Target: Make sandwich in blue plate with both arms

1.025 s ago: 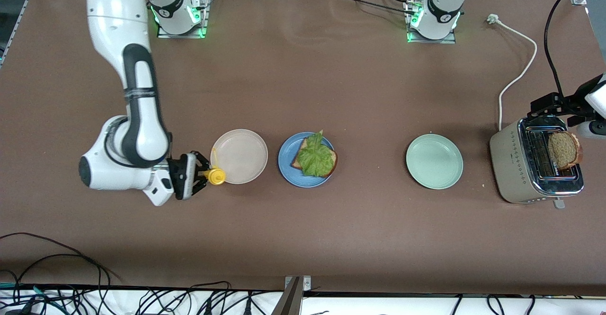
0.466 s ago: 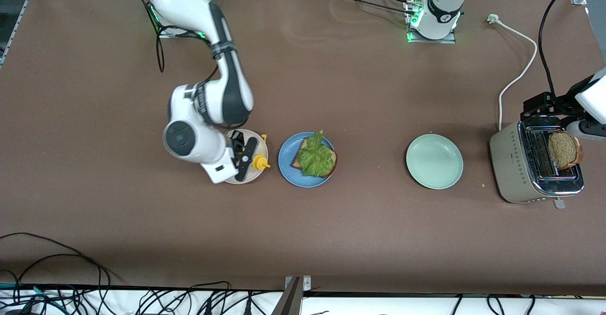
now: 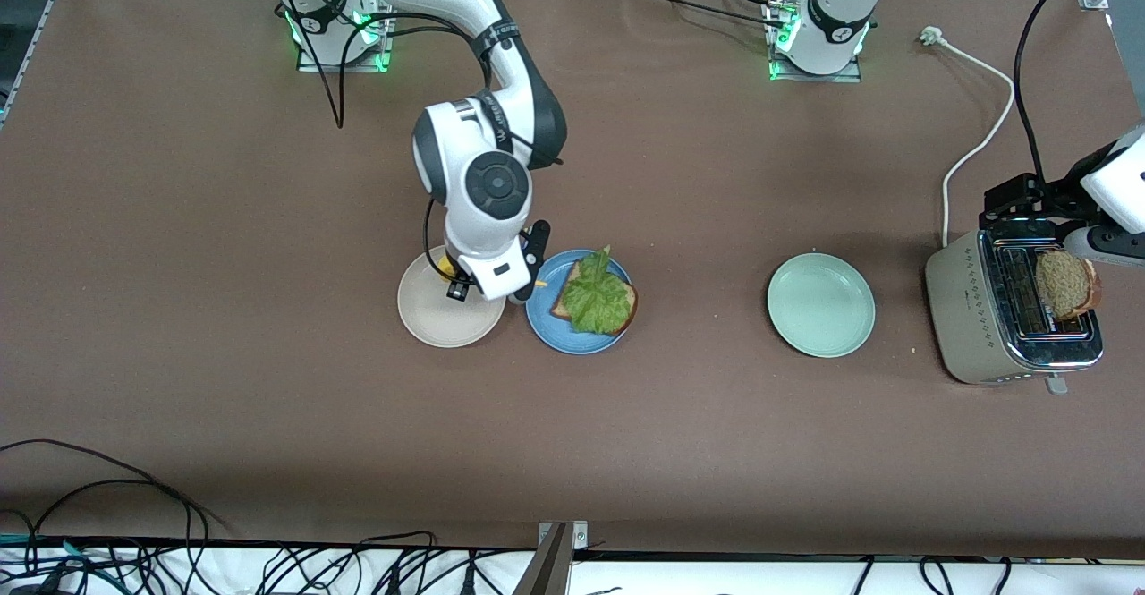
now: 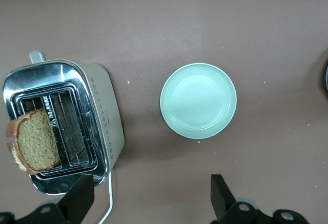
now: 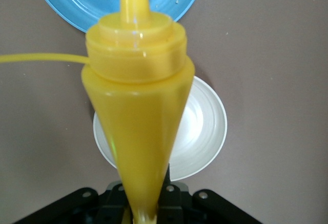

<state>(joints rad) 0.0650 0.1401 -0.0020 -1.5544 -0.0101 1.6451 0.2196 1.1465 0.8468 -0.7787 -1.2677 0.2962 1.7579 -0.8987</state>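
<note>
Right gripper (image 3: pixel 495 284): mine, clamped on a yellow plastic squeeze bottle (image 5: pixel 137 111), held over the gap where the round beige-white plate (image 5: pixel 205 131) meets the round mid-blue plate (image 3: pixel 547 327) (nozzle tip over the blue rim).

Blue plate: carries a brown bread slice (image 3: pixel 626 301) topped by a ruffled green lettuce leaf (image 3: pixel 595 295).

Left gripper (image 4: pixel 148 203): mine, fingers spread, empty, above a silver toaster (image 4: pixel 97 111) holding a second brown slice (image 4: pixel 33 142); a pale mint-green plate (image 4: pixel 199 101) lies nearby.

Blue plate (image 3: pixel 546 331) holding bread slice (image 3: pixel 629 298), ruffled green lettuce (image 3: pixel 595 298) on top
</note>
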